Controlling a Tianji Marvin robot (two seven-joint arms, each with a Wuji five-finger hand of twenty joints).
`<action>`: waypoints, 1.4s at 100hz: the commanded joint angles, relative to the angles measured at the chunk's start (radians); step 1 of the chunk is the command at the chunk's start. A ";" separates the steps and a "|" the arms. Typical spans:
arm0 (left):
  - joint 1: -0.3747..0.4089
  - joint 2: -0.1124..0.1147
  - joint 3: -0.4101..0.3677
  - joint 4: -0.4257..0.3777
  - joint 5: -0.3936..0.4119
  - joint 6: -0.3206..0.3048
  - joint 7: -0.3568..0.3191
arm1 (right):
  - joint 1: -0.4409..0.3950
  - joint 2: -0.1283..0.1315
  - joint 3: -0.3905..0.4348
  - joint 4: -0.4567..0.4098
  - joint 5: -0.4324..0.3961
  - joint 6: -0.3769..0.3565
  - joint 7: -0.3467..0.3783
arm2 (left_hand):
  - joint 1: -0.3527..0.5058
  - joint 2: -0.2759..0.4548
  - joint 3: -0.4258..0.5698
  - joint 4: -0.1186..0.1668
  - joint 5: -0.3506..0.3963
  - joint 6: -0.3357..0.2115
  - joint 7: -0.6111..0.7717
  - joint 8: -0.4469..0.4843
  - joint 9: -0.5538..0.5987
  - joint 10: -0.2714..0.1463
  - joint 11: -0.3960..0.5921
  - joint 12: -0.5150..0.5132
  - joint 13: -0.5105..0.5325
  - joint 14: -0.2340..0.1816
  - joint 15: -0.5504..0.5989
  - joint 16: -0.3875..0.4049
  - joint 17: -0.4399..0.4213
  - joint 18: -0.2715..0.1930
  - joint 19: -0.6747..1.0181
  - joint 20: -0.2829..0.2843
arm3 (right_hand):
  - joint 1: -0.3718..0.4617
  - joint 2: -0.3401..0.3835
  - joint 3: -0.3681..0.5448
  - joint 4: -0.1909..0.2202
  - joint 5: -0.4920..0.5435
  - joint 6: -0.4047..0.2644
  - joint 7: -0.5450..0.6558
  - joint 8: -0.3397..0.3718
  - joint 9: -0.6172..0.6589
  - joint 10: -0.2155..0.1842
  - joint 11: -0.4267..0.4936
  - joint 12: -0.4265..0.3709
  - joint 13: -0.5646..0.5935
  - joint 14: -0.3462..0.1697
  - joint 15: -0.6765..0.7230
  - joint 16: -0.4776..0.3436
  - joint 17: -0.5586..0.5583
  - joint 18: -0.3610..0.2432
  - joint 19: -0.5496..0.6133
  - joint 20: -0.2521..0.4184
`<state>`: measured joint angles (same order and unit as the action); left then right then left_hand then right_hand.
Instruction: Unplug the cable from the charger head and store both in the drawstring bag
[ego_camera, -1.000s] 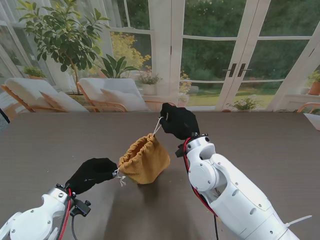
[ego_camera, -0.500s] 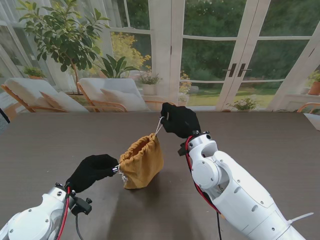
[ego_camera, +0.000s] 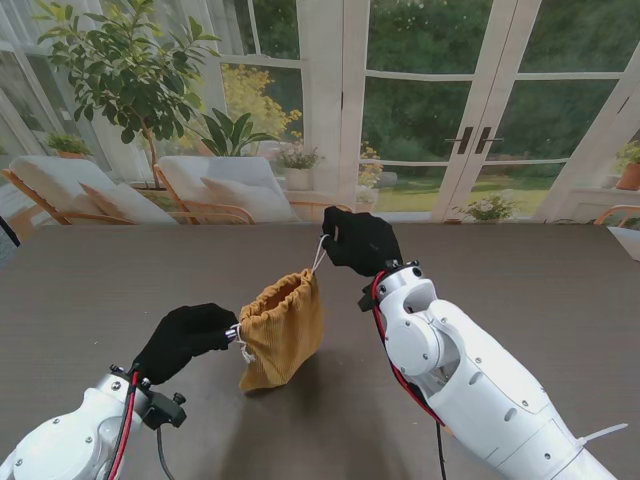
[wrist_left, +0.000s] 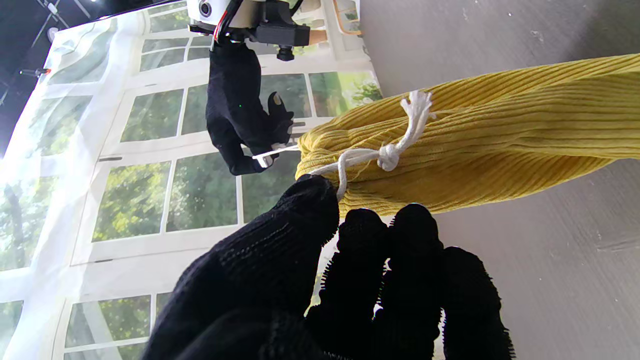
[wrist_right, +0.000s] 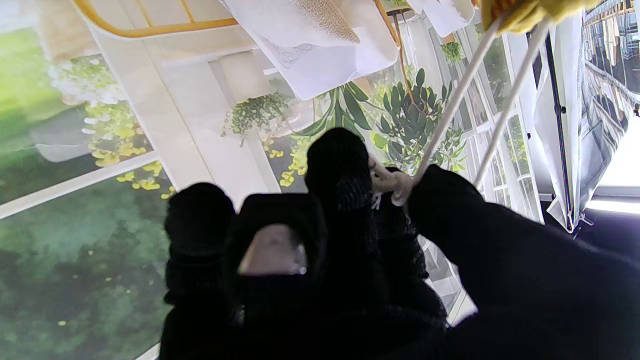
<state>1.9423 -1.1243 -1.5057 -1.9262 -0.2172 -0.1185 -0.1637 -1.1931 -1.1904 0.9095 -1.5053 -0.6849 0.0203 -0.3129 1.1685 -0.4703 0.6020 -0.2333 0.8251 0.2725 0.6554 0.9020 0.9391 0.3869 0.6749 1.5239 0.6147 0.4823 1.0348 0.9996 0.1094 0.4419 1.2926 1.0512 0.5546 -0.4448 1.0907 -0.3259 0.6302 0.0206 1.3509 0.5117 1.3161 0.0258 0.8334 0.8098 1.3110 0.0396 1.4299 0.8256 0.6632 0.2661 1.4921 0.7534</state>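
The drawstring bag (ego_camera: 283, 328) is being held between the two hands, its mouth gathered but still open and its bottom resting on or just above the table (ego_camera: 520, 290). The left hand (ego_camera: 183, 341) is being kept clenched on the white cord (wrist_left: 395, 145) at the side of the bag nearer to the robot, with the knot just beyond the fingertips (wrist_left: 320, 200). The right hand (ego_camera: 358, 240) is being kept clenched on the far cord (wrist_right: 450, 115), which is being drawn taut from the bag's mouth.

Several risks are being judged from this. The thin cord could be slipped through the gloved fingers if the pull is made unevenly, and the bag would then be dropped or tipped. If one hand is pulled harder than the other, the bag could be dragged sideways rather than closed. A gap could be left at the gathered mouth, through which the contents could be spilled.

The bag's inside is being hidden by the gathered cloth, so it cannot be told whether the cable and charger head are in it; neither is being seen on the table.
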 joint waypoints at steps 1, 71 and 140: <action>0.005 -0.003 -0.007 -0.016 -0.007 0.003 -0.036 | 0.007 0.002 0.000 0.000 -0.008 -0.005 0.017 | 0.122 0.165 0.110 0.059 0.128 -0.042 0.486 0.159 0.003 0.024 0.035 0.038 0.002 0.103 0.052 0.029 -0.013 -0.059 0.043 0.043 | 0.021 0.004 0.038 -0.011 0.012 -0.014 0.001 0.013 0.064 0.024 0.009 0.022 0.006 -0.073 0.031 0.011 0.430 -0.004 0.028 -0.028; -0.014 0.003 -0.005 -0.001 -0.097 -0.050 -0.096 | 0.053 0.033 -0.002 0.028 -0.105 -0.054 0.072 | 0.026 0.115 0.379 0.109 0.240 0.020 0.621 0.197 0.260 0.001 0.256 -0.047 0.291 0.164 0.250 0.100 0.233 0.064 0.145 0.173 | 0.016 0.009 0.032 -0.010 0.011 -0.042 -0.010 0.033 0.057 0.016 0.012 0.027 0.007 -0.091 0.028 0.011 0.430 -0.021 0.025 -0.029; 0.005 0.006 -0.015 -0.016 -0.150 -0.084 -0.125 | 0.118 0.054 -0.047 0.090 -0.196 -0.045 0.116 | -0.023 0.060 0.478 0.144 0.309 0.021 0.641 0.205 0.359 -0.034 0.328 -0.084 0.415 0.160 0.327 0.077 0.359 0.124 0.203 0.169 | 0.019 0.016 0.024 -0.009 0.012 -0.052 -0.015 0.041 0.055 -0.002 0.013 0.027 0.009 -0.113 0.028 0.012 0.431 -0.037 0.021 -0.031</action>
<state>1.9363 -1.1193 -1.5147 -1.9266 -0.3619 -0.2044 -0.2643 -1.0802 -1.1383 0.8645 -1.4225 -0.8737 -0.0281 -0.2131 1.0615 -0.5502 0.9095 -0.2361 0.8792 0.3697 0.6221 1.0093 1.2305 0.3674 0.9536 1.4408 0.9591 0.5177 1.2620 1.0776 0.4400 0.6456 1.4186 1.2327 0.5513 -0.4448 1.0870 -0.3280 0.6302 -0.0139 1.3371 0.5386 1.3161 0.0105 0.8331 0.8204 1.3110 0.0241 1.4300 0.8256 0.6634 0.2549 1.4921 0.7534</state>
